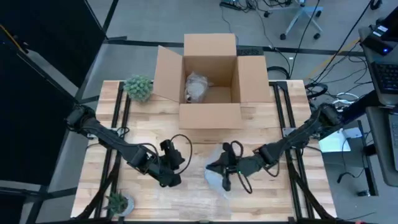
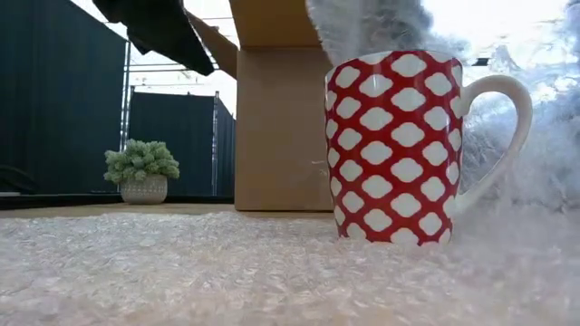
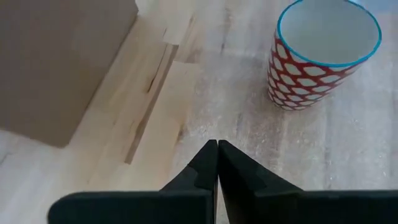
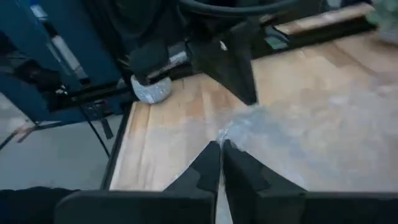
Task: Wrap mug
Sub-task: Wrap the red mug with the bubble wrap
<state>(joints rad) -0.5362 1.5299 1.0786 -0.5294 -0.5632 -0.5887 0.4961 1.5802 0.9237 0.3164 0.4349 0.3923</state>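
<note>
The mug [image 2: 394,147], red with a white lattice pattern, stands upright on a sheet of bubble wrap [image 2: 227,272] near the tabletop's front edge, a little right of centre, handle to the right in the low view. The wrap covers the foreground there and rises behind and beside the mug; part of it is lifted above the rim. From above, the mug itself is hidden under the right arm and the raised wrap [image 1: 219,177]. The right gripper [image 4: 219,144] has its fingers pressed together, pinching an edge of the wrap. The left gripper [image 3: 217,144] sits just left of the mug, fingers closed on nothing, tips over the wrap and apart from the mug [image 3: 324,53]. A small potted plant [image 1: 117,202] stands at the front left corner; a second one [image 1: 138,88] stands at the rear left corner. An open cardboard box [image 1: 210,81] occupies the rear centre of the table [image 1: 261,121], flaps spread, with a pale wrapped bundle [image 1: 198,88] inside. The tabletop is light wood planking. Beyond it, dark curtain panels [image 2: 54,100] stand at left, and cables and a chair base lie on the grey floor.
</note>
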